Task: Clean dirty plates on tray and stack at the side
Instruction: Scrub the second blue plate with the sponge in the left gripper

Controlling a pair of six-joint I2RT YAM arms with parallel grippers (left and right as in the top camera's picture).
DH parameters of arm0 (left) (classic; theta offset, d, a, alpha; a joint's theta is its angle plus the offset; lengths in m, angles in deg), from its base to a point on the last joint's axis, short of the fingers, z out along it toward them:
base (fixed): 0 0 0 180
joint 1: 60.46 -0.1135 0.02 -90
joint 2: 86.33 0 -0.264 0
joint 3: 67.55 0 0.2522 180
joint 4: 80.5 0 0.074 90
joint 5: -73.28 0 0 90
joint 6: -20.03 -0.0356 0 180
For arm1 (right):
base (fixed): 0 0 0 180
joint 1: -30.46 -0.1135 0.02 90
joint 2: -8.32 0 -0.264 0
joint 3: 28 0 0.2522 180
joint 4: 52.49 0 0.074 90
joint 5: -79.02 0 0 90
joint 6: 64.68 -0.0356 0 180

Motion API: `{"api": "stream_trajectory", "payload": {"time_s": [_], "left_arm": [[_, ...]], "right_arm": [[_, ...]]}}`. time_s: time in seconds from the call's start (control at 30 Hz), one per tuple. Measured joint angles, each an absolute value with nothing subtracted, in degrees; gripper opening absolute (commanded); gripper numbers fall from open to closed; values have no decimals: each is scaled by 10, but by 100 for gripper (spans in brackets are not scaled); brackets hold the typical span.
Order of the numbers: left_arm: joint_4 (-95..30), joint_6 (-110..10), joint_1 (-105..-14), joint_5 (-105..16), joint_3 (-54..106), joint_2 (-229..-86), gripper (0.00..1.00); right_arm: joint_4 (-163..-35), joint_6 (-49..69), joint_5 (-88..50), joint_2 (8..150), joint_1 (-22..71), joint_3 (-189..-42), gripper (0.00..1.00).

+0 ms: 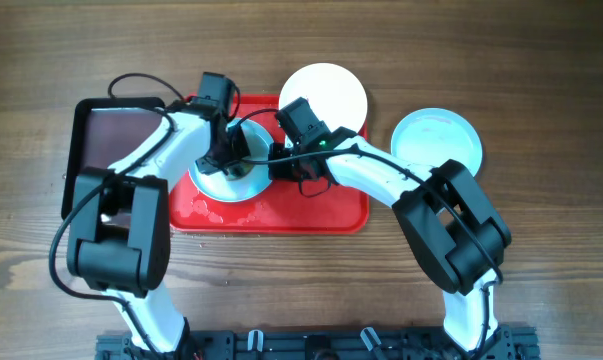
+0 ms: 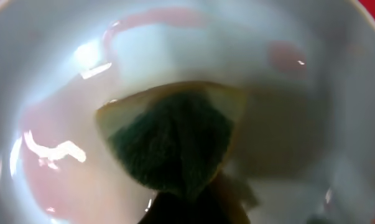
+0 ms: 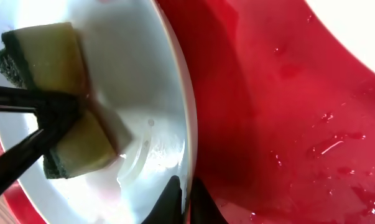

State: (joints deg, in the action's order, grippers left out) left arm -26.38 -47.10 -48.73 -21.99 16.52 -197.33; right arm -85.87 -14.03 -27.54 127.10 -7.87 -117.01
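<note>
Right wrist: plate (image 3: pixel 143 74) in red tray (image 3: pixel 268 93), wet, slick, stiff, breakable. Right hand (image 3: pixel 186 198) pinches rim, likely best hold. Left hand (image 3: pixel 63 112) clamps soft sponge (image 3: pixel 50 56) against plate well.

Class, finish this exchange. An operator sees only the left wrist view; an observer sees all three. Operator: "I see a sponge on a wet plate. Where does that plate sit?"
Observer: The plate lies on the left part of the red tray.
Operator: Is anything steadying it?
Observer: Yes, the right gripper pinches its rim.
Operator: Is any plate off the tray?
Observer: A mint-blue plate rests on the table, to the right of the tray.
</note>
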Motion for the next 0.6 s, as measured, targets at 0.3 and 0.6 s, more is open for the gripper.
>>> {"api": "stream_trajectory", "payload": {"time_s": [0.3, 0.6], "left_arm": [[-274, -688, -499, -449, 152, -1991, 4], [-323, -615, -490, -422, 144, -1992, 4]], "right_arm": [[-865, -125, -281, 1271, -79, -1170, 5], [-858, -118, -279, 1271, -79, -1170, 4]]}}
